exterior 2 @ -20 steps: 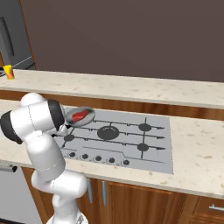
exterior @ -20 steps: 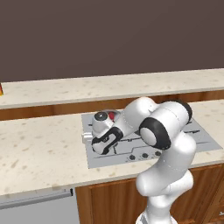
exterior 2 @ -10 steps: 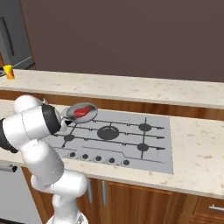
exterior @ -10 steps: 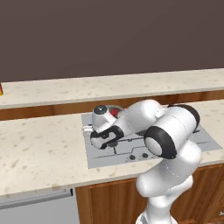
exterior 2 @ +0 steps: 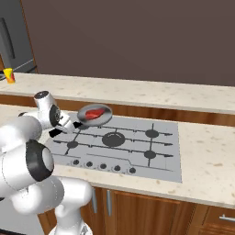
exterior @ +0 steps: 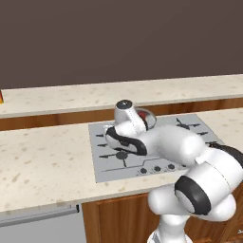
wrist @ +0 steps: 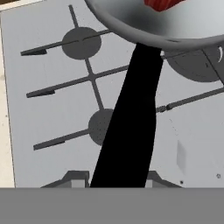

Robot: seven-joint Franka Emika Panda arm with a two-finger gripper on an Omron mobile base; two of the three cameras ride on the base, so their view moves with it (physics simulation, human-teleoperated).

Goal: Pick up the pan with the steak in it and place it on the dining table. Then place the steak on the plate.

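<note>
Behind the arm's white links in the left base view, the pan (exterior: 144, 117) is mostly hidden above the stovetop (exterior: 156, 142); its grip cannot be judged there. From the right base view, the pan is seen raised over the hob with the steak (exterior 2: 95, 113) inside; carrying to the dining table and plating remain undone. At the hand view's bottom, the gripper (wrist: 117, 179) is seen clamped on the black handle (wrist: 129, 127), the pan's bowl cut off at the top.
</note>
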